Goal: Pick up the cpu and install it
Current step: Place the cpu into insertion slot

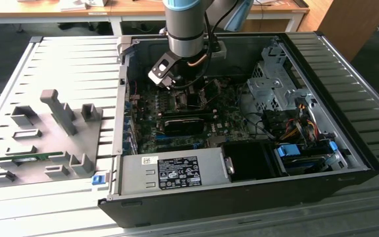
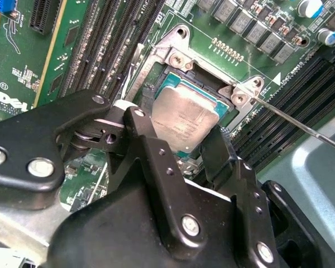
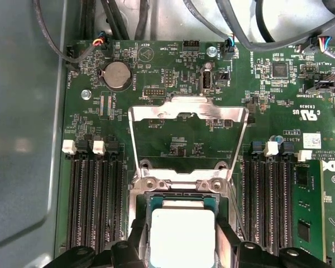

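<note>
The cpu (image 2: 184,118), a flat square chip with a silver top and thin green rim, sits in or just over the dark socket on the green motherboard (image 3: 173,142). My gripper (image 2: 178,127) is open around it, one black finger (image 2: 140,131) on each side; both wrist views show this, with the cpu (image 3: 181,231) between the fingers. The socket's hinged metal frame (image 3: 187,111) stands open behind the chip. A thin metal lever (image 2: 301,125) sticks out beside the socket. In the exterior view the gripper (image 1: 176,88) reaches down into the open computer case (image 1: 334,123).
Black memory slots (image 3: 95,195) flank the socket, and a green memory stick (image 3: 308,209) fills one. Cables (image 3: 123,19) hang nearby. The case also holds a power supply (image 1: 170,173) and a drive cage (image 1: 275,84). A grey fixture tray (image 1: 51,138) lies on the exterior view's left.
</note>
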